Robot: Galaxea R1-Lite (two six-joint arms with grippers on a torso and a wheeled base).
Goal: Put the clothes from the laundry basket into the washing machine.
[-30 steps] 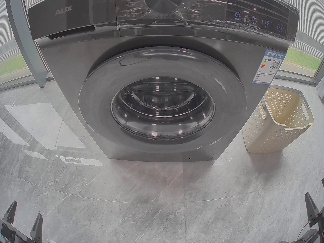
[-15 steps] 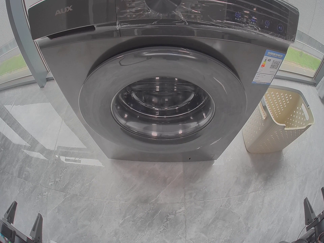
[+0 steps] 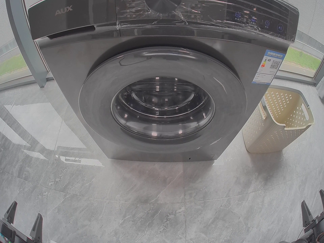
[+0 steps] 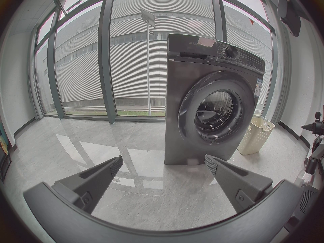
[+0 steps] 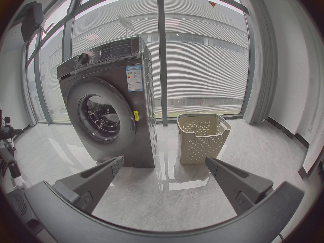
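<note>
Right gripper (image 3: 313,205) has sunk a little toward the bottom edge of my head view over the last second. The left gripper (image 3: 24,216) sits where it was, low at the opposite corner. Neither the machine nor the basket has shifted.

On my head view the washing machine (image 3: 162,68) stands straight ahead on the grey tiled floor (image 3: 152,193), its round glass door (image 3: 162,107) shut flush against the front. The cream laundry basket (image 3: 270,135) stands on the floor at the machine's right, near its lower corner, and I see perforated walls inside the rim.

The right wrist view gives me what the head view flattens: a strip of floor between the basket and the machine's side panel, so the two are apart, not touching. It also shows a small yellow tag (image 5: 136,115) on the machine's front edge.

Both wrist views look along their own fingers. Each pair is spread wide over the floor with nothing held, well short of the machine and the basket.
</note>
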